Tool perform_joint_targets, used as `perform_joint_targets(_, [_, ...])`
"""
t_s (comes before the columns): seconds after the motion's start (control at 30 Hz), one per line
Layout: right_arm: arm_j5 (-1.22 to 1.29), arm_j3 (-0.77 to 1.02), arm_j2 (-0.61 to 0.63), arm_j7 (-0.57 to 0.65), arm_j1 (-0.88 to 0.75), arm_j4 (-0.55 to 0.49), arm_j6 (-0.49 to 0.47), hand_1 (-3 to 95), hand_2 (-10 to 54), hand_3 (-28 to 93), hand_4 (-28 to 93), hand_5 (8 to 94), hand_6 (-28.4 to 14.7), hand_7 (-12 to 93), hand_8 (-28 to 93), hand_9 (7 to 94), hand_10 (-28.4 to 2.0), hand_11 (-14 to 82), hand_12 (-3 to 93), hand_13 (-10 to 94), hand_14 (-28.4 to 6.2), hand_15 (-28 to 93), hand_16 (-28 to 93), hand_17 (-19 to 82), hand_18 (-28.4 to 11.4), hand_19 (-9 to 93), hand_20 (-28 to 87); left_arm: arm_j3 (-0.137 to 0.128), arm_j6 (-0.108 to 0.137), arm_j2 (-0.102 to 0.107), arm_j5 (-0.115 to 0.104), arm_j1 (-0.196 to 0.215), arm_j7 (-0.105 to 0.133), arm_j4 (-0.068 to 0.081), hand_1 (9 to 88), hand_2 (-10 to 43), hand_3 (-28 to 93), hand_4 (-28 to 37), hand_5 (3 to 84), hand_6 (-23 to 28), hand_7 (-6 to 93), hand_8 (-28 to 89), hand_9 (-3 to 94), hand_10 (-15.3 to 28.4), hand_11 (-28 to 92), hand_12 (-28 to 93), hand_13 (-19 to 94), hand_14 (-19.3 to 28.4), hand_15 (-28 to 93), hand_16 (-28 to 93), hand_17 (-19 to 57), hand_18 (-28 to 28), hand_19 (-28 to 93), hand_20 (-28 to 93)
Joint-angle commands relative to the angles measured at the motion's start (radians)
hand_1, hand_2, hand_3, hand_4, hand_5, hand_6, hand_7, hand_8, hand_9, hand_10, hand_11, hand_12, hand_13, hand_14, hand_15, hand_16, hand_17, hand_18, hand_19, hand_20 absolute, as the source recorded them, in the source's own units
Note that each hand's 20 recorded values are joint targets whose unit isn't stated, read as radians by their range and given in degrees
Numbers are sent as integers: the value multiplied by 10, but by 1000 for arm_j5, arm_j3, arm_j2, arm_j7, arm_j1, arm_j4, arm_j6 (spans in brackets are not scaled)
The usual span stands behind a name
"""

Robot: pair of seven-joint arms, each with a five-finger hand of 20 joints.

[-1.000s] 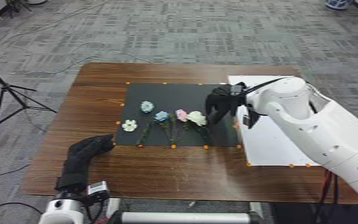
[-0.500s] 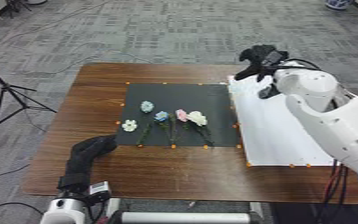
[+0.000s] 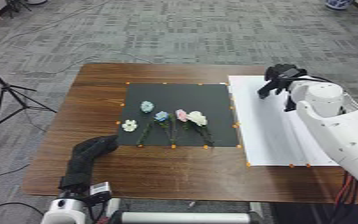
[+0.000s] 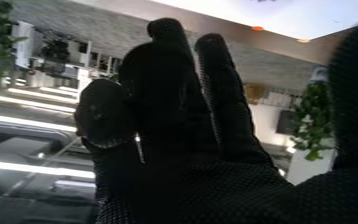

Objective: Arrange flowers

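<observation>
Standing on grey carpet (image 3: 184,37), the brown table (image 3: 158,175) bears a white board (image 3: 273,142) near the right hand (image 3: 282,75), fingers (image 4: 224,90) partly curled.

I see a brown wooden table (image 3: 184,175), softly glossy; a matt dark-grey rectangular sheet (image 3: 193,95); a smooth white rectangular sheet (image 3: 257,135) towards three o'clock; rough-textured black cloth gloving my right hand (image 3: 280,74).

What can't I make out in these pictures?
- White sheet's right edge: head view, largely behind the right arm.
- Whether the flower stems touch: head view, too small.
- Left arm's rest: head view, cut off by the bottom edge.
- Parts of the room: right wrist view, behind the right hand.
</observation>
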Motion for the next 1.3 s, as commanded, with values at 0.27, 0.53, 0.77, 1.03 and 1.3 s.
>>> perform_joint_targets(0.27, [39,-52,-29,36,-83,44,182,431,-95,614,-198,677,7,252,61,799,-104,307,261,831,-54,671,343,569,-163,932,597,18,-10,-31,-3,14,-6,-3,301,27,664,-215,558,-12,204,-91,539,139,257,149,430,172,335,20,29,155,250,236])
perform_joint_targets(0.53, [276,-111,106,77,-62,-149,342,559,-81,577,-223,772,8,308,144,877,-94,377,285,893,-28,664,351,625,-157,932,627,11,-4,-25,-5,22,-6,-8,302,28,663,-215,558,-11,205,-91,539,140,257,149,430,172,335,20,29,155,250,236])
perform_joint_targets(0.77, [393,-85,199,95,-111,-384,235,560,-83,581,-217,779,2,299,146,884,-94,367,282,897,-23,661,361,632,-152,932,635,6,-11,-18,-3,15,-15,-7,302,29,664,-216,559,-10,201,-91,540,141,257,148,430,172,335,20,29,155,250,236])
perform_joint_targets(1.03, [438,-101,240,84,-199,-530,98,558,-84,581,-210,785,1,290,139,891,-94,332,273,894,-22,656,368,631,-151,932,637,9,-24,-11,-2,-4,-18,0,302,30,663,-215,560,-9,202,-91,540,140,257,148,430,173,336,20,29,154,250,236])
perform_joint_targets(1.3, [418,-128,176,71,-264,-532,71,557,-85,579,-211,789,1,281,129,897,-88,307,264,892,-23,655,369,629,-150,932,635,13,-37,-11,1,-16,-27,5,302,31,663,-215,558,-11,203,-91,539,139,258,149,429,173,336,20,27,155,252,236])
